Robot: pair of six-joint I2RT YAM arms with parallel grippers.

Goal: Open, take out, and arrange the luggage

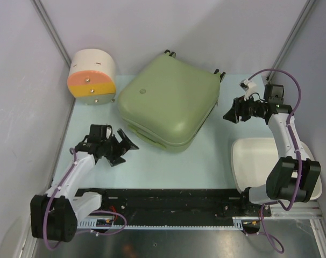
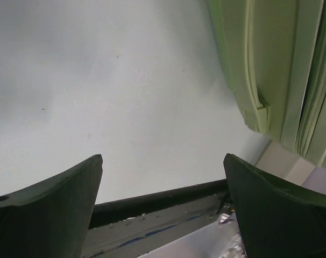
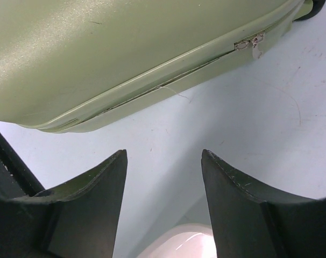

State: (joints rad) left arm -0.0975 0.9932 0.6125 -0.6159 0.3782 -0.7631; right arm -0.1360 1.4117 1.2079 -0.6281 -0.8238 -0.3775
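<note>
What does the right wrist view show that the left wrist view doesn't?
Right wrist only: the zipper pull on the suitcase seam, a wheel at its corner, and the white basin rim at the bottom edge.
Both: the black rail along the table's near edge, the green suitcase's side, the pale table, and an open, empty tool: right tool, left tool.

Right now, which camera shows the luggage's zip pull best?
Right wrist: the zip pull hangs in plain sight on the luggage seam. Left wrist shows only its edge, no pull; top external shows it whole, pull too small.
</note>
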